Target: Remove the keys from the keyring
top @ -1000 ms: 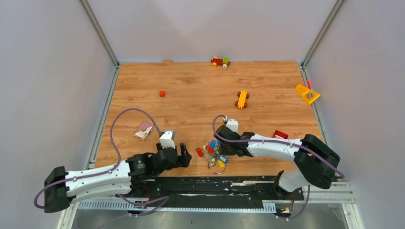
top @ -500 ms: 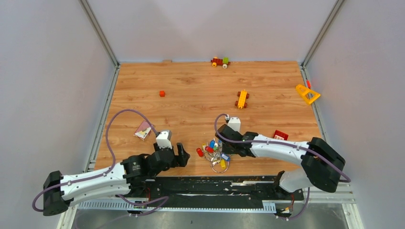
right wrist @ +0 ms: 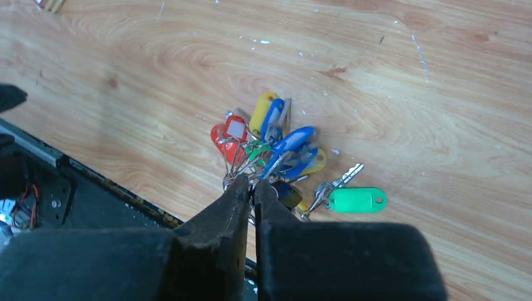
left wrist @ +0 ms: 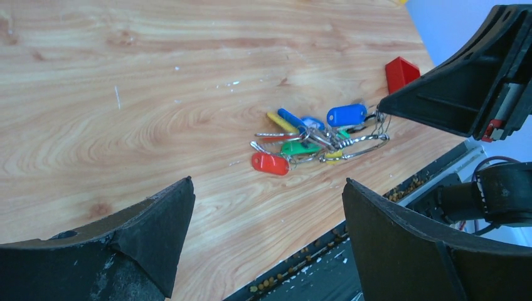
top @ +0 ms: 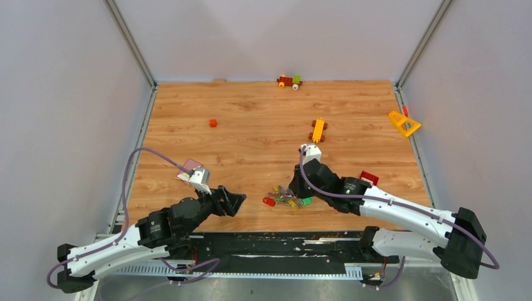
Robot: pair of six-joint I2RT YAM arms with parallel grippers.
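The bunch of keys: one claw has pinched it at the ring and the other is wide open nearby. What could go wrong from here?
1. The right gripper is shut on only the thin wire of the keyring, at its very tips; a pull may slip it free.
2. The keys lie bunched and overlapping, so the open left gripper may catch several at once.
3. The bunch lies near the table's front edge; a tug could drag it off.

left arm [top: 113, 246]: jaws wide apart | right arm [top: 401, 212]: jaws pressed together
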